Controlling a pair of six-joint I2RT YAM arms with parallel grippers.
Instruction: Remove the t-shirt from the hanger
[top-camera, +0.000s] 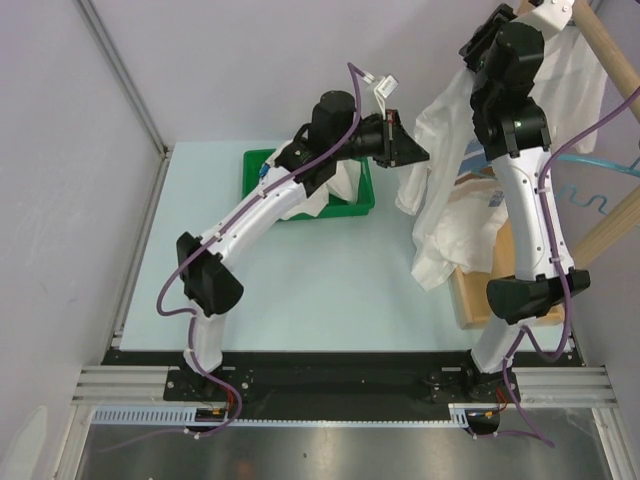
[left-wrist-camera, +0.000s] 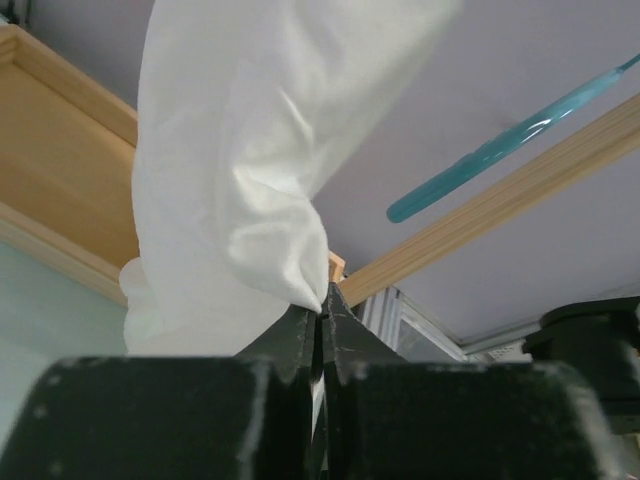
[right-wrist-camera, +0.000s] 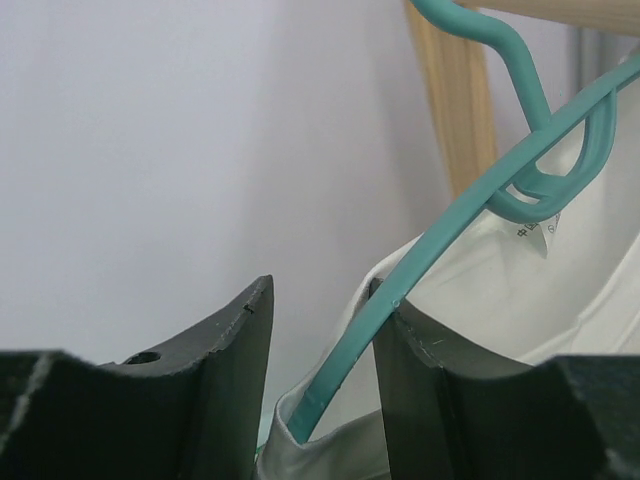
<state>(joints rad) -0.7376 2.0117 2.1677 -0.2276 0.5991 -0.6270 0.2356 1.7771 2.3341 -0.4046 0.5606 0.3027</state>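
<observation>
Now left gripper (left-wrist-camera: 320, 312) is pinched tight on a thin fold of shirt (left-wrist-camera: 230, 180); a pull may slip it. Right gripper (right-wrist-camera: 320, 370) jaws are clamped on the hanger (right-wrist-camera: 450, 240) and the shirt over it.

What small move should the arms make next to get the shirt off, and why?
Probably keep the right gripper closed on the teal hanger. Its fingers are closed on it, and the hanger's arm runs between them into the t-shirt. The left gripper is shut on a fold of the t-shirt, so with the hanger steadied it could likely pull the cloth off.
</observation>
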